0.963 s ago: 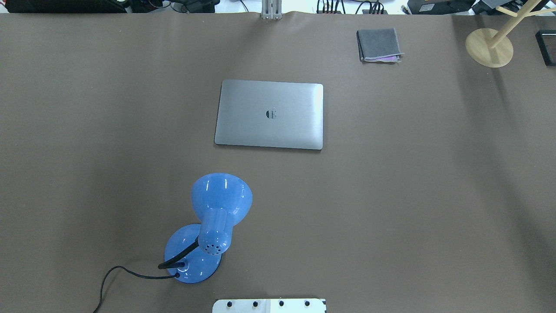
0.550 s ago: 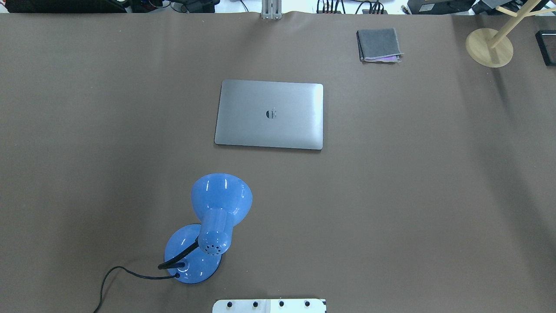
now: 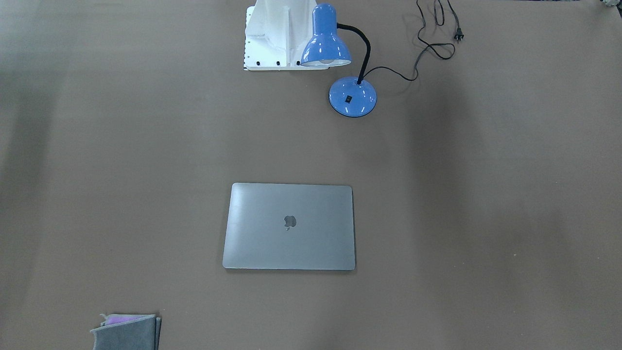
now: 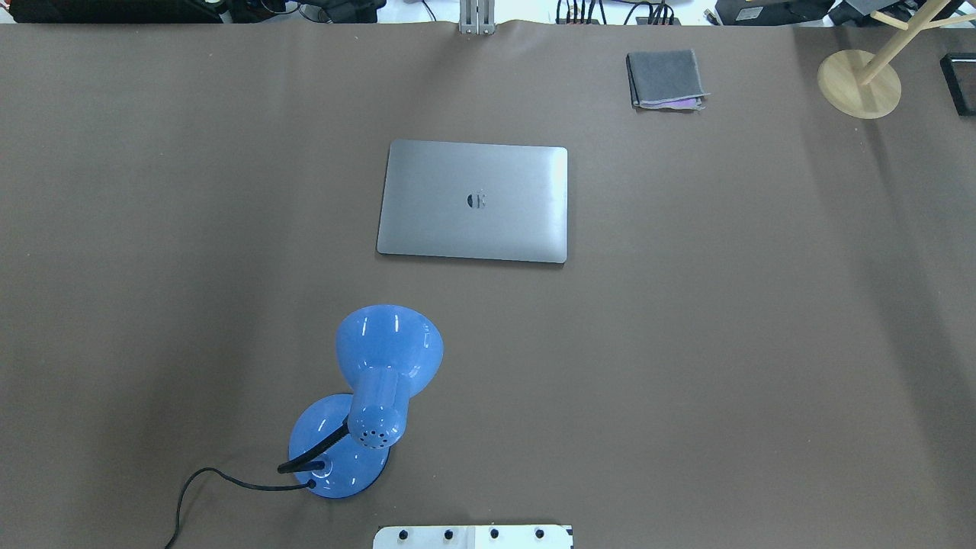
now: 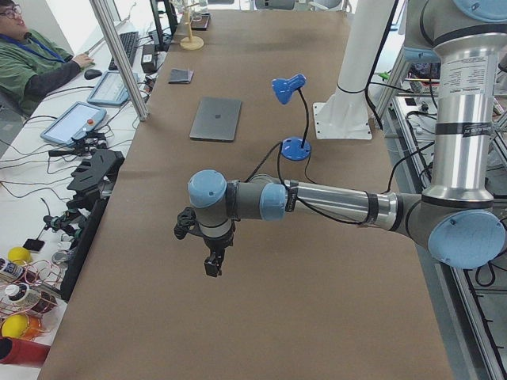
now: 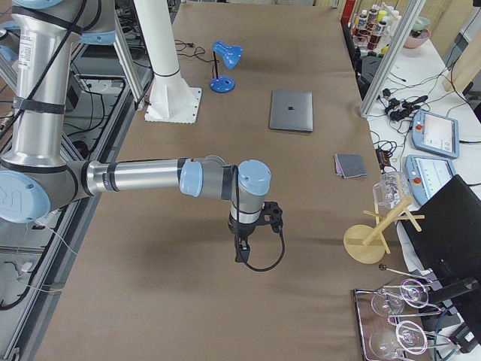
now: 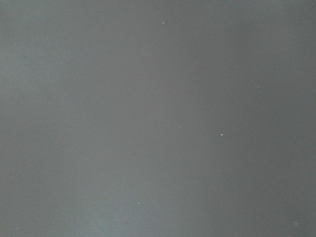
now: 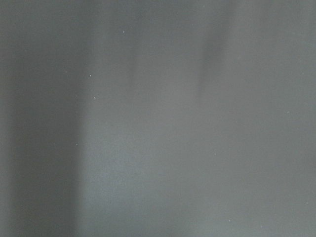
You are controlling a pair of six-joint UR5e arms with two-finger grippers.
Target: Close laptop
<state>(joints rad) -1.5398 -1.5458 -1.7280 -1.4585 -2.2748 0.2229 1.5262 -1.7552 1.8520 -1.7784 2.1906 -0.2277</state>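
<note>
The space-grey laptop (image 4: 473,200) lies flat on the brown table with its lid down and the dark apple logo facing up. It also shows in the front-facing view (image 3: 289,226), the left view (image 5: 216,119) and the right view (image 6: 291,110). My left gripper (image 5: 212,267) hangs over bare table far from the laptop, seen only in the left view. My right gripper (image 6: 240,253) hangs over bare table far from the laptop, seen only in the right view. I cannot tell whether either is open or shut. Both wrist views show only bare table surface.
A blue desk lamp (image 4: 366,396) with a black cord stands near the robot base (image 4: 473,537). A folded grey cloth (image 4: 665,78) lies at the far right. A wooden stand (image 4: 860,82) sits at the far right corner. A person (image 5: 32,55) sits beside the table.
</note>
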